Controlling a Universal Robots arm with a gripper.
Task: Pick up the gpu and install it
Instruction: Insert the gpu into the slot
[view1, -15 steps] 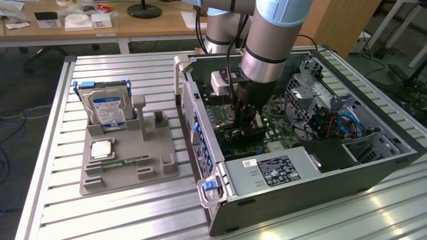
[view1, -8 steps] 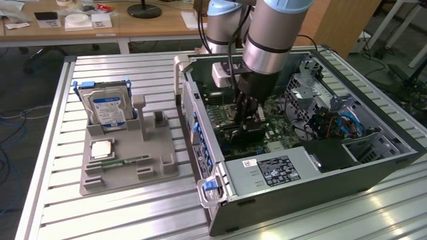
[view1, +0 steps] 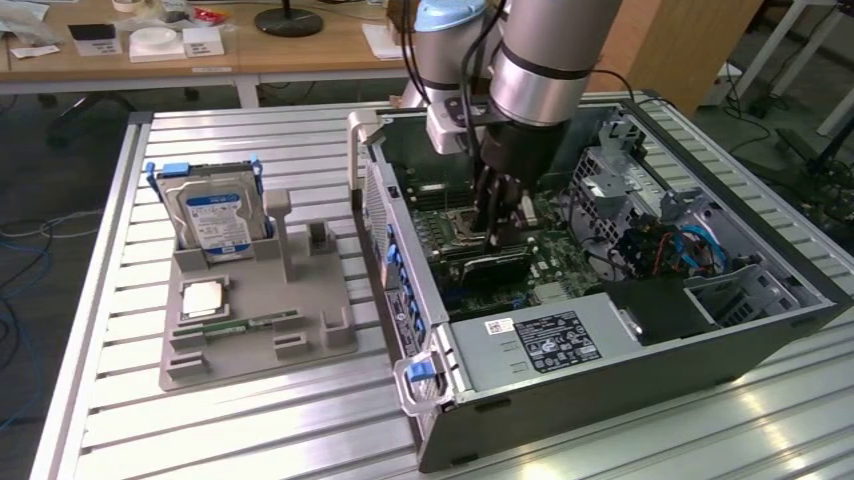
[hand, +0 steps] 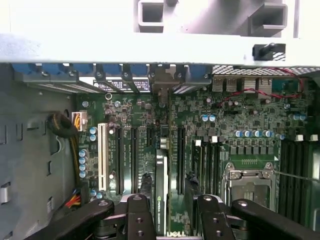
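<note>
The gpu (hand: 161, 195) stands on edge in a slot of the green motherboard (hand: 240, 120), a thin card seen edge-on with a logo along it. In the exterior view the gpu (view1: 483, 264) is a dark card low inside the open computer case (view1: 601, 370). My gripper (view1: 505, 235) reaches down into the case directly above it. From the wrist, my gripper (hand: 173, 200) is open, its black fingers (hand: 137, 205) on either side of the card with gaps showing between pads and card.
A CPU socket (hand: 248, 182) and memory slots lie beside the card. Blue cables (view1: 687, 250) and a drive cage fill the case's far side. On the slatted table a grey fixture (view1: 254, 330) holds a hard drive (view1: 216, 220), a CPU (view1: 203, 298) and a memory stick (view1: 247, 325).
</note>
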